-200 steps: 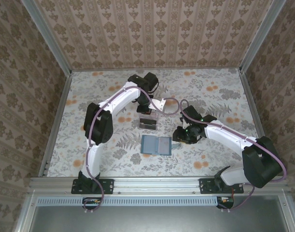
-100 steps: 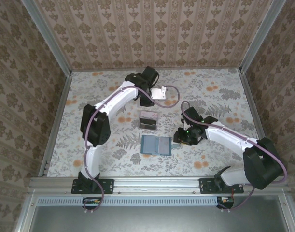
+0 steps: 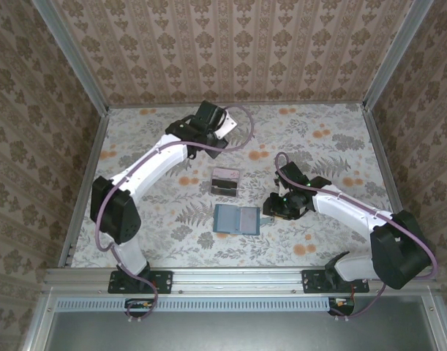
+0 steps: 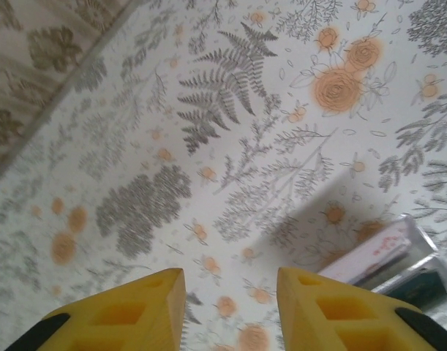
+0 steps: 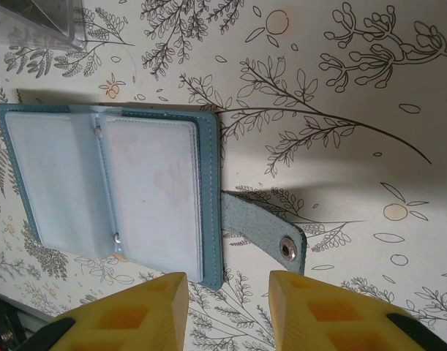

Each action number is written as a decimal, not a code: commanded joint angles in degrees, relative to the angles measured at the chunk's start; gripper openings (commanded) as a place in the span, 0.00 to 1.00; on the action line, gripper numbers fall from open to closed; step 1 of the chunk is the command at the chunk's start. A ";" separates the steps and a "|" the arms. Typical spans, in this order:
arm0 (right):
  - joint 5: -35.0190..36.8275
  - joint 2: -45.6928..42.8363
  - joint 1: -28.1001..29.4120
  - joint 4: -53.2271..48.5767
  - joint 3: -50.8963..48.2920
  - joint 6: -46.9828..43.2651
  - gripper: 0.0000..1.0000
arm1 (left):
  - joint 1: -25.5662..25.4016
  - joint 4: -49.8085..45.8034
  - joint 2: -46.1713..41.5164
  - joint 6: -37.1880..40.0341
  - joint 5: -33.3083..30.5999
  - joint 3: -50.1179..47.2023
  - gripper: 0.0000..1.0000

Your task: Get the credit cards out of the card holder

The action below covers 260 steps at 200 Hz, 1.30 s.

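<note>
one card holder [image 3: 237, 219] lies open at mid-frame on the counter [image 3: 333, 139], its pockets too hazy to read. just above, two credit cards [image 3: 224, 178], pink and dark, sit in one clear tray [image 5: 40, 25], edges blurred. left jaws and right jaws gape, gripping nothing.

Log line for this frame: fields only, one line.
card holder: open flat, pockets look empty | credit cards: in clear tray | left claw: open, empty | right claw: open, near strap tab
</note>
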 commanded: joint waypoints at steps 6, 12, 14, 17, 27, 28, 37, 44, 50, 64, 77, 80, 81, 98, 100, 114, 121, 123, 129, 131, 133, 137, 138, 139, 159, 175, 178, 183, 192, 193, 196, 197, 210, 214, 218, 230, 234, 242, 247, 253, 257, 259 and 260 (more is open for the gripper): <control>-0.73 -0.07 -0.34 1.10 -0.18 0.36 0.35 | -0.27 0.94 -2.22 -13.09 5.76 -1.85 0.37; -0.83 0.07 -0.30 1.39 -0.21 0.37 0.35 | -0.67 0.29 -2.14 -15.10 7.37 -1.92 0.36; -0.86 0.19 -0.33 1.50 -0.28 0.37 0.35 | -0.78 0.14 -2.10 -15.72 7.65 -2.01 0.35; -0.93 0.25 -0.34 1.62 -0.30 0.37 0.35 | -1.04 -0.08 -2.01 -16.92 7.85 -2.23 0.35; -1.18 0.58 -0.33 1.78 -0.59 0.48 0.35 | -2.15 -0.68 -1.74 -20.55 7.92 -2.78 0.34; -1.20 0.60 -0.34 1.82 -0.58 0.47 0.35 | -2.29 -0.77 -1.70 -20.73 7.92 -2.85 0.33; -1.36 0.90 -0.32 1.81 -0.66 0.46 0.35 | -3.29 -1.59 -1.32 -24.16 7.86 -3.22 0.33; -1.57 1.04 -0.34 1.84 -0.65 0.53 0.35 | -4.09 -2.47 -1.05 -26.78 7.75 -3.55 0.34; -1.85 1.19 -0.34 3.20 -0.65 0.46 0.35 | -4.82 -2.99 -0.86 -28.79 7.81 -3.93 0.34; -1.92 1.41 -0.32 3.62 -0.78 0.22 0.35 | -6.73 -2.76 -1.01 -32.36 8.34 -6.06 0.34; -1.82 1.79 -0.34 3.86 -0.92 0.02 0.35 | -8.93 -0.84 -1.84 -35.75 8.46 -8.56 0.33; -1.81 1.90 -0.34 3.94 -0.98 -0.04 0.35 | -9.39 -0.34 -2.03 -36.37 8.65 -9.21 0.33; -1.86 1.96 -0.34 3.96 -0.99 -0.06 0.35 | -9.56 -0.20 -2.10 -36.73 8.68 -9.32 0.33; -2.35 2.59 -0.43 4.70 -1.31 -0.32 0.35 | -12.26 3.01 -2.88 -41.19 10.63 -12.63 0.32; -2.34 2.62 -0.43 4.79 -1.41 -0.29 0.35 | -12.54 3.37 -2.97 -41.73 10.75 -13.00 0.32; -2.10 2.72 -0.65 5.10 -1.81 -0.23 0.35 | -14.58 5.27 -2.84 -44.87 12.24 -14.99 0.33; -2.31 2.72 -0.85 5.31 -1.97 -0.16 0.36 | -15.47 6.00 -2.48 -46.46 13.06 -15.87 0.35; -2.44 2.72 -0.91 5.40 -2.04 -0.13 0.35 | -15.67 6.11 -2.39 -46.89 13.27 -16.02 0.35; -2.72 3.93 -1.02 5.67 -2.21 -0.15 0.35 | -16.32 6.50 -1.94 -48.20 13.77 -16.63 0.35; -2.78 4.26 -1.04 5.71 -2.23 -0.16 0.35 | -16.54 6.65 -1.81 -48.58 14.04 -16.87 0.35; -2.86 4.36 -1.05 5.79 -2.30 -0.13 0.35 | -16.75 6.89 -1.71 -49.01 14.29 -17.07 0.35; -3.02 4.47 -1.10 5.93 -2.40 -0.15 0.35 | -17.12 7.45 -1.45 -49.57 14.75 -17.45 0.35; -2.95 4.52 -1.12 5.96 -2.45 -0.15 0.35 | -17.20 7.60 -1.37 -49.83 14.90 -17.57 0.35; -3.05 4.54 -1.13 5.98 -2.47 -0.15 0.35 | -17.24 7.73 -1.29 -50.04 15.01 -17.67 0.35; -2.95 4.41 -1.61 6.32 -3.30 0.09 0.35 | -18.85 10.76 0.07 -52.73 18.04 -19.14 0.35; -2.70 3.58 -2.46 6.60 -4.39 0.33 0.34 | -19.70 12.82 0.92 -55.42 19.10 -20.87 0.33; -2.70 3.52 -2.64 6.64 -4.67 0.37 0.34 | -19.79 13.27 1.10 -56.17 19.31 -21.25 0.33; -2.77 3.52 -2.94 6.84 -5.05 0.44 0.34 | -19.91 14.08 1.44 -57.19 19.91 -22.00 0.32; -3.06 3.51 -3.52 7.17 -5.62 0.50 0.34 | -19.92 15.40 2.13 -58.85 21.11 -23.08 0.33; -3.06 3.51 -3.56 7.24 -5.69 0.53 0.34 | -20.01 15.53 2.22 -58.95 21.24 -23.15 0.33; -3.21 3.51 -3.71 7.42 -5.86 0.55 0.34 | -20.01 15.80 2.40 -59.40 21.54 -23.44 0.33; -3.22 2.64 -3.74 7.45 -5.89 0.59 0.34 | -20.01 15.87 2.48 -59.58 21.59 -23.55 0.33; -3.70 1.50 -4.03 7.91 -6.28 0.72 0.34 | -20.42 16.65 3.23 -60.95 22.11 -24.43 0.34; -3.78 1.49 -4.03 7.90 -6.37 0.73 0.33 | -20.62 16.87 3.42 -61.19 22.22 -24.60 0.34; -3.89 1.49 -4.12 8.00 -6.33 0.75 0.33 | -20.69 17.01 3.59 -61.41 22.40 -24.71 0.34; -4.54 1.49 -4.12 8.35 -6.28 0.79 0.33 | -21.08 17.64 4.06 -62.05 22.76 -25.06 0.34; -4.70 1.53 -4.14 8.51 -6.26 0.85 0.33 | -21.15 17.95 4.21 -62.20 22.90 -25.22 0.34; -5.00 1.52 -4.21 8.70 -6.28 0.90 0.33 | -21.32 18.43 4.54 -62.71 23.16 -25.43 0.34; -5.12 1.49 -4.21 8.88 -6.28 0.90 0.33 | -21.37 18.69 4.79 -62.99 23.34 -25.52 0.34; -5.33 1.56 -4.21 9.12 -6.28 0.94 0.33 | -21.34 18.75 5.01 -63.32 23.54 -25.74 0.34; -5.44 1.70 -4.14 9.13 -6.20 0.96 0.33 | -21.33 18.75 5.11 -63.40 23.63 -25.89 0.34; -5.52 1.74 -4.19 9.15 -6.15 0.98 0.33 | -21.37 18.81 5.16 -63.48 23.65 -25.93 0.34; -5.55 1.79 -4.20 9.15 -6.15 0.98 0.33 | -21.35 18.91 5.18 -63.55 23.65 -25.94 0.34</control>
